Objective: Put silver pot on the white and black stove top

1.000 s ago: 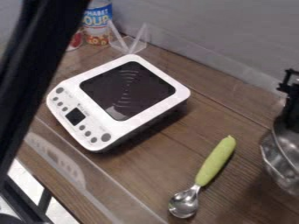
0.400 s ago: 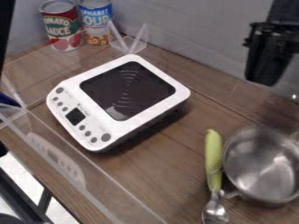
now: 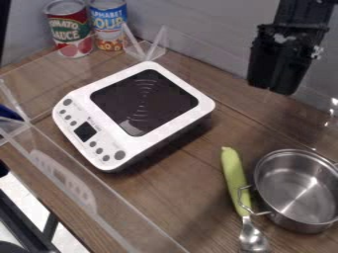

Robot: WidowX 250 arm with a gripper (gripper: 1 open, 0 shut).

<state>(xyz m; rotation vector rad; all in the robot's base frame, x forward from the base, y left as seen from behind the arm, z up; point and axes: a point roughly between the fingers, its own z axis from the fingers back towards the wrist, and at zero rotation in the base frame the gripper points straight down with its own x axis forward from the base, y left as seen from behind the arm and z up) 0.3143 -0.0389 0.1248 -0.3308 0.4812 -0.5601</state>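
A silver pot [image 3: 295, 189] is sitting empty near the table's [image 3: 199, 158] front right corner, well apart from the white and black stove top [image 3: 136, 114]. Shiny, low-walled and rigid, it is probably light and slippery, best pinched at the rim. The gripper [image 3: 282, 59] is hovering above, released and holding nothing.
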